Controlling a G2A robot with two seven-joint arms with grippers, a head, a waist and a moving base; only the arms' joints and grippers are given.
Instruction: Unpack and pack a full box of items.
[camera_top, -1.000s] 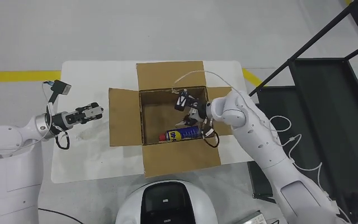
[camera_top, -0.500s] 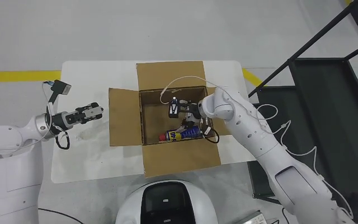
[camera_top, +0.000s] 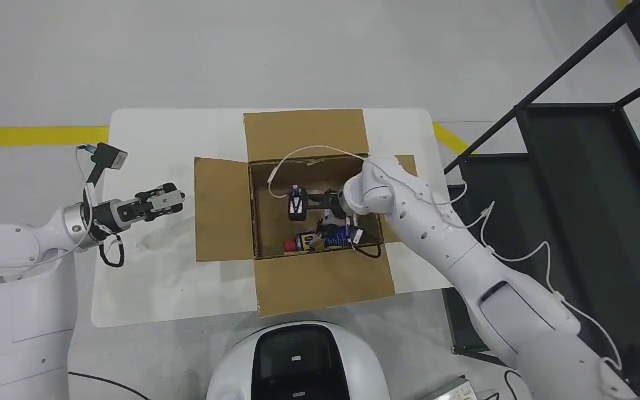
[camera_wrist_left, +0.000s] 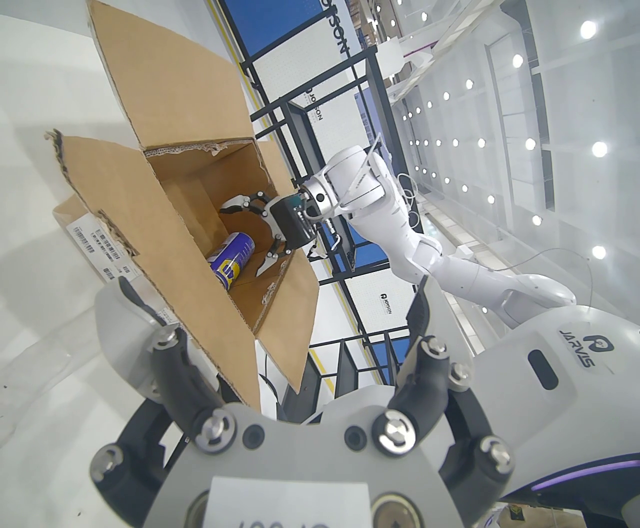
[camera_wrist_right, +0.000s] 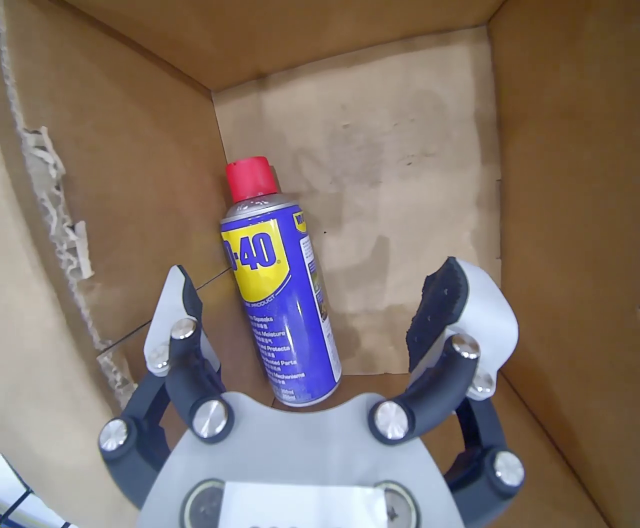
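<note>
Can (camera_wrist_right: 272, 260) bottom partly hidden behind right gripper (camera_wrist_right: 311, 282).

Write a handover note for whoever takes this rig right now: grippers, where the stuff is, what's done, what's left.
Left gripper: open, holding nothing, over the table beside the box's side flap.
Right gripper: open, down inside the cardboard box, at the spray can's base end, not gripping it.
Spray can: lying on its side on the box floor, along the wall nearest the robot, red cap toward the left arm's side.
Done: the box flaps are open, and the can is the one item seen inside.
Left: probably close on the can and lift it out. I can't tell whether this is unpacking or repacking.
</note>
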